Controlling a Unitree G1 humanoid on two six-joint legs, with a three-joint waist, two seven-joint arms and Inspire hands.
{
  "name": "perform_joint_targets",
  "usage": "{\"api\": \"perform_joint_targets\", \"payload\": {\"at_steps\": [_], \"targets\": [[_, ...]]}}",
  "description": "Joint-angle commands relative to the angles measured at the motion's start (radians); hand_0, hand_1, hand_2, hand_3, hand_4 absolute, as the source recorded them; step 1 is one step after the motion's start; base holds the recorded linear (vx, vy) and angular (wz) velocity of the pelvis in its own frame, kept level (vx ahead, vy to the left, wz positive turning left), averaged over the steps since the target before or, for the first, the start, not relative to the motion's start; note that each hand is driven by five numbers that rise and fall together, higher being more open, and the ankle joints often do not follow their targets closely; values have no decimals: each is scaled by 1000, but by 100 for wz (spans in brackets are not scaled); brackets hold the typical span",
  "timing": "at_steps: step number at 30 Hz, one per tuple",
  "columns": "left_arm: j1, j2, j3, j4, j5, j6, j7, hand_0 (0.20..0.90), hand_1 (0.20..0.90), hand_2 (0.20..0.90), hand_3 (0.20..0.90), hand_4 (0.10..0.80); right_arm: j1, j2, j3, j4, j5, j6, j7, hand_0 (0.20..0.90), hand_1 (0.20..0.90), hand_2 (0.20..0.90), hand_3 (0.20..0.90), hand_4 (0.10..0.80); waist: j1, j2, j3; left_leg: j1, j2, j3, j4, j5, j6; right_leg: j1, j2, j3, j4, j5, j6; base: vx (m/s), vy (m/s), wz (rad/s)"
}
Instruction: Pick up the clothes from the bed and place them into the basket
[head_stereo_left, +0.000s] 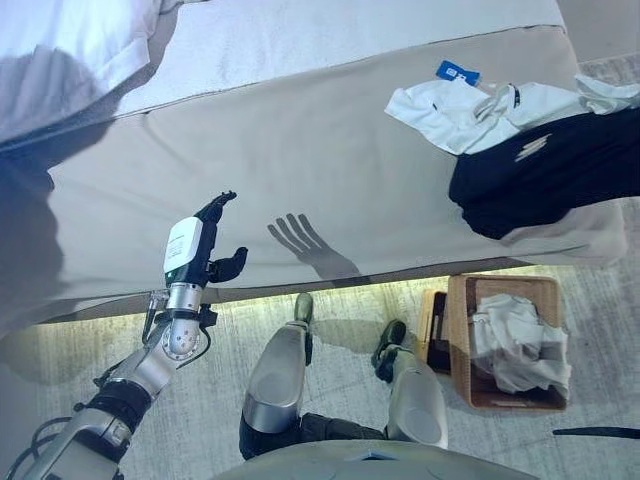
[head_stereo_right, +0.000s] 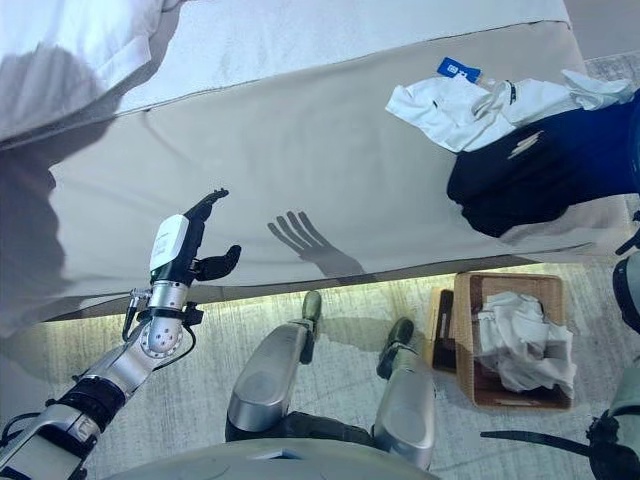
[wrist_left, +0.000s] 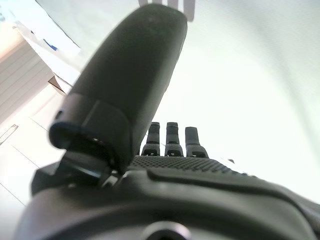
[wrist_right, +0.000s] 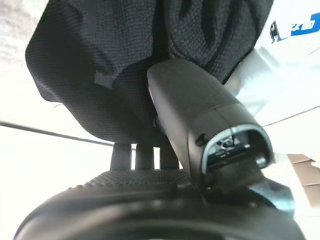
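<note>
Now the right hand (wrist_right: 165, 200) pinches the black garment (head_stereo_left: 560, 170) on the bed's (head_stereo_left: 330, 160) right; the left hand (head_stereo_left: 205, 250) hovers spread, empty.

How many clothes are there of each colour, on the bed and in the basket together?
White: 2, one on the bed and one in the basket
Black: 1, on the bed, at the right robot hand
Total: 3
</note>
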Motion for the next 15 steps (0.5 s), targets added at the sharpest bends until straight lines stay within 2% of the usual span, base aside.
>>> {"api": "perform_joint_targets", "payload": {"at_steps": [1, 2, 3, 6, 11, 15], "targets": [[17, 21, 12, -16, -31, -28, 40, 900, 900, 900, 900, 800, -128, -98, 72, -82, 15, -5, -8, 300, 300, 300, 200, 100, -8, -52, -117, -93, 18, -18, 38, -24, -20, -30, 49, -9, 31, -41, -26, -112, -22, -2], [9, 17, 10, -11, -30, -30, 46, 900, 900, 900, 900, 800, -132, -90, 80, -86, 5, 12, 27, 488, 488, 488, 420, 320, -7, -48, -113, -101, 16, -18, 33, -18, -21, -40, 50, -11, 33, -40, -27, -108, -7, 0], [6, 13, 11, -9, -28, -31, 50, 900, 900, 900, 900, 800, -134, -84, 87, -84, -4, 24, 63, 900, 900, 900, 900, 800, -7, -44, -110, -106, 15, -19, 27, -12, -22, -46, 51, -12, 33, -39, -27, -78, 0, 1], [10, 9, 17, -1, -24, -41, 59, 900, 900, 900, 900, 800, -125, -67, 110, -67, -13, 42, 132, 900, 900, 900, 900, 800, -4, -34, -105, -104, 14, -24, 2, 4, -24, -49, 53, -18, 25, -36, -29, -25, -1, 2], [23, 17, 28, -1, -20, -53, 54, 900, 900, 900, 900, 800, -145, -45, 130, -26, -30, 31, 169, 900, 900, 900, 900, 800, 7, -28, -109, -97, 10, -28, -9, 8, -25, -44, 52, -30, 27, -41, -32, 3, -8, 3], [28, 21, 34, -9, -25, -60, 41, 900, 900, 900, 900, 800, -146, -46, 134, -28, 0, -30, 143, 900, 900, 900, 900, 800, 11, -27, -108, -94, 9, -34, -1, 5, -26, -37, 50, -37, 33, -45, -35, 18, -12, 7]]}}
